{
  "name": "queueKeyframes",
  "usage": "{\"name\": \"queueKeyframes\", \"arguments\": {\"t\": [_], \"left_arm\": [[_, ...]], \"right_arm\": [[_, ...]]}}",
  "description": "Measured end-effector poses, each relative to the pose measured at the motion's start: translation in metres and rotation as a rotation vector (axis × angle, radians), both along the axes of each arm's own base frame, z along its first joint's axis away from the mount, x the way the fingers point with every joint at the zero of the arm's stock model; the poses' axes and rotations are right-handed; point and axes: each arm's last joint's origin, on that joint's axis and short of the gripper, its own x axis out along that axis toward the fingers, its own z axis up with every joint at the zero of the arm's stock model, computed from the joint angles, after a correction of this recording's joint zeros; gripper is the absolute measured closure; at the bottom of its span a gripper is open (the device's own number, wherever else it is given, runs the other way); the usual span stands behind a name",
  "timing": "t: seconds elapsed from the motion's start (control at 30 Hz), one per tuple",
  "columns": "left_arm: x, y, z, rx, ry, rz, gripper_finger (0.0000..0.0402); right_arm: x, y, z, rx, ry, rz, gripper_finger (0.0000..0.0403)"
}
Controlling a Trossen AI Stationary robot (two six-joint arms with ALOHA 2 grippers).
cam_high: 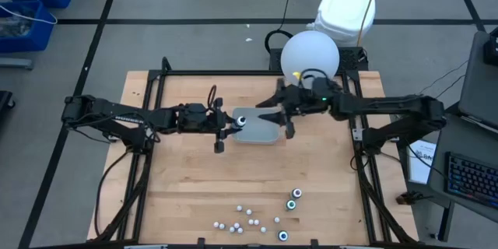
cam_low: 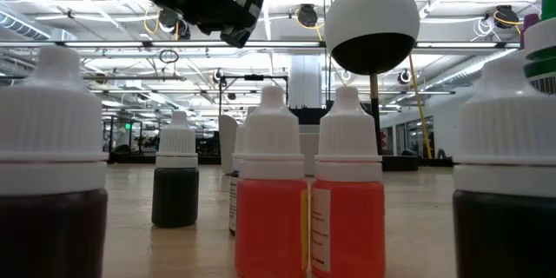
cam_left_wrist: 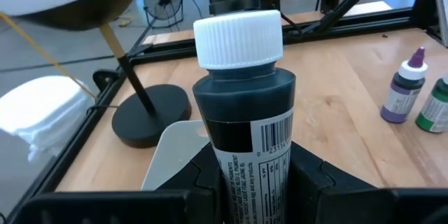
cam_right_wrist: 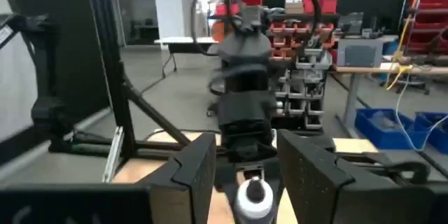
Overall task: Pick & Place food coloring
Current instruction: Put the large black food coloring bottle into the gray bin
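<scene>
The left gripper (cam_left_wrist: 245, 182) is holding a dark food coloring bottle (cam_left_wrist: 245, 112) over the grey tray (cam_high: 261, 133) – handover step; next, the right gripper grasping it and the left releasing. The right gripper (cam_high: 282, 117) is hovering opposite, jaws apart, empty.

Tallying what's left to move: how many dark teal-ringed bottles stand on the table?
3, all low and right of centre in the overhead view: one bottle, a second bottle close beside it, a third bottle by the table's edge. None seems hidden.
</scene>
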Motion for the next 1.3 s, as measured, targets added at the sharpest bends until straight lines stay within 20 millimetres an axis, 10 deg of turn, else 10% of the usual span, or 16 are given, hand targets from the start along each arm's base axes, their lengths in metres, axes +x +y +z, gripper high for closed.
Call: {"name": "queueKeyframes", "arguments": {"t": [0.67, 1.3], "left_arm": [[0.002, -0.007, 0.007, 0.075, -0.066, -0.016, 0.0307], [0.003, -0.007, 0.010, 0.077, -0.097, -0.024, 0.0307]], "right_arm": [[0.045, 0.010, -0.049, -0.076, 0.012, 0.087, 0.0117], [0.055, 0.011, -0.059, -0.124, -0.015, 0.009, 0.0170]]}}
